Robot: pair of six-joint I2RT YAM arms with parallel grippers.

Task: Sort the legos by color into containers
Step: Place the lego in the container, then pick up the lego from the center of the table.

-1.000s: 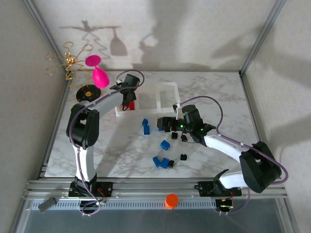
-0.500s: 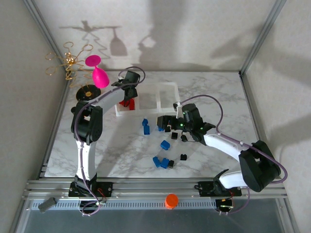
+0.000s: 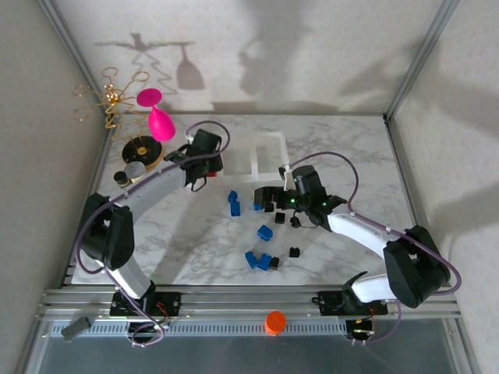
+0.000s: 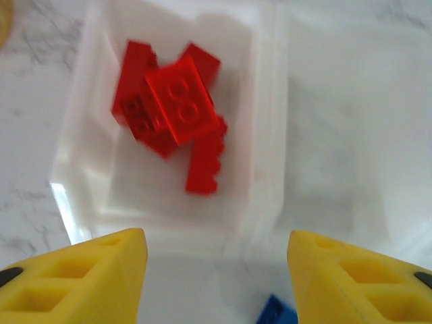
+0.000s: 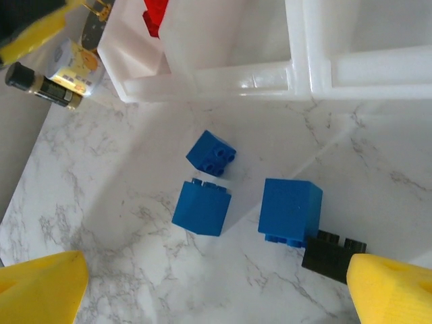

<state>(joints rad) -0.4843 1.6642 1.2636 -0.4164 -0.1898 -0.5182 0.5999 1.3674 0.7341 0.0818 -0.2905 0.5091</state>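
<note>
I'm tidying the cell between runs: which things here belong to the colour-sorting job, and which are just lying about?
Job: clear bins; red bricks inside one; blue bricks and black bricks loose on the table.
Lying about: orange cap; pink glass; gold wire ornament; small jar.

Red bricks [image 4: 174, 115] piled in a clear bin [image 4: 75, 202], top one studs-down. Left gripper [image 4: 216, 248] spread wide at its near wall, blue brick [image 4: 277, 313] corner between the fingers.

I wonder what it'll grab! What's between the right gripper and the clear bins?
Right wrist view: three blue plastic bricks and one small black brick lie on the marble table between the right gripper and the clear plastic bins.
</note>
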